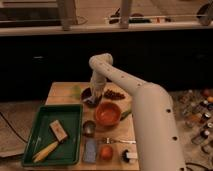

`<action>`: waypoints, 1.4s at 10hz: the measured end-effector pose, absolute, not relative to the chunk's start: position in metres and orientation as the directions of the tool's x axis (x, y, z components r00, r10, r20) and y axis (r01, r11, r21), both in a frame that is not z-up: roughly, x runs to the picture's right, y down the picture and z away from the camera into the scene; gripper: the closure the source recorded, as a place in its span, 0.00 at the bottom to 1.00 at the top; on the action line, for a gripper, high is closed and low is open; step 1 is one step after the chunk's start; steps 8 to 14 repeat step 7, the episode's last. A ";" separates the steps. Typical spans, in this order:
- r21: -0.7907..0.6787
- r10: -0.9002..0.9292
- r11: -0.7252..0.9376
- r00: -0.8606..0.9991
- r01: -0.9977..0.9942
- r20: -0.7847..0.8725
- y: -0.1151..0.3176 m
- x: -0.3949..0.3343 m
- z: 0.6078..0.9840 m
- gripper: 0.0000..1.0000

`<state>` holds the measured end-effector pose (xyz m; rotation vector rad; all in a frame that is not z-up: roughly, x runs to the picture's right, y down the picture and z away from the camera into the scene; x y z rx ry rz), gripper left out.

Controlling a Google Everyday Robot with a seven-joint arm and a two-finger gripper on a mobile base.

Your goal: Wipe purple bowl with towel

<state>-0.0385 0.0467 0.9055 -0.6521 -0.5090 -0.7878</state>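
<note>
Above the purple bowl (89,94) the end effector (92,101) hangs at the tip of the white arm (131,100), which reaches down from the near right across the counter (64,92); whether its fingers are apart or together cannot be told, and the towel cannot be made out under it. The purple bowl sits toward the far middle of the wooden counter, partly covered by the end effector. Just in front of the purple bowl and slightly right is the larger orange bowl (107,113). To the right of the purple bowl lies a dark reddish cluster (115,94), and to its left a pale green patch (76,90) rests on the wood. Nearer than the purple bowl and to the left is a green tray (73,135) holding a tan block (58,130) and a yellow long item (45,150). A small metal cup (89,127) stands in front of the purple bowl, beside the tray, with a grey-blue rectangular block (90,150) and an orange round item (105,151) nearer still.
</note>
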 end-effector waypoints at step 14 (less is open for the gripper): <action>-0.239 -0.550 0.564 0.576 0.790 0.605 0.005 -0.073 0.930 1.00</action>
